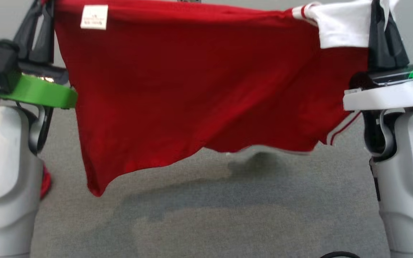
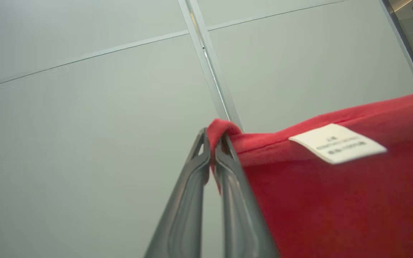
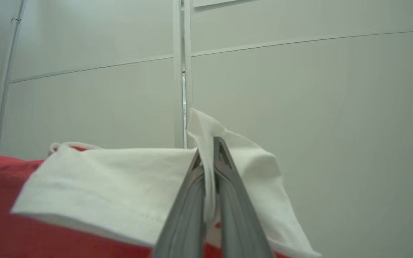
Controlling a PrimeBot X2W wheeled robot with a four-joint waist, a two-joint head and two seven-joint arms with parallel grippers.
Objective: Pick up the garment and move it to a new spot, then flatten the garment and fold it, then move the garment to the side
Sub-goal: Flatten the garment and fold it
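Label (image 2: 337, 143) print too blurred to read, garment (image 1: 199, 89) top edge cut off in head view, lower hem smeared.

Garment (image 1: 192, 89): soft matt red cloth, white cloth sleeve (image 1: 342, 28). Below it, carpet (image 1: 210, 215) grey, rough. Fingers (image 2: 188, 200) smooth dark plastic, faint sheen.

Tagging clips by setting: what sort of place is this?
Likely an office or lab room indoors: grey carpet-like surface below, pale panelled wall with a metal joint strip, red garment held up over it.
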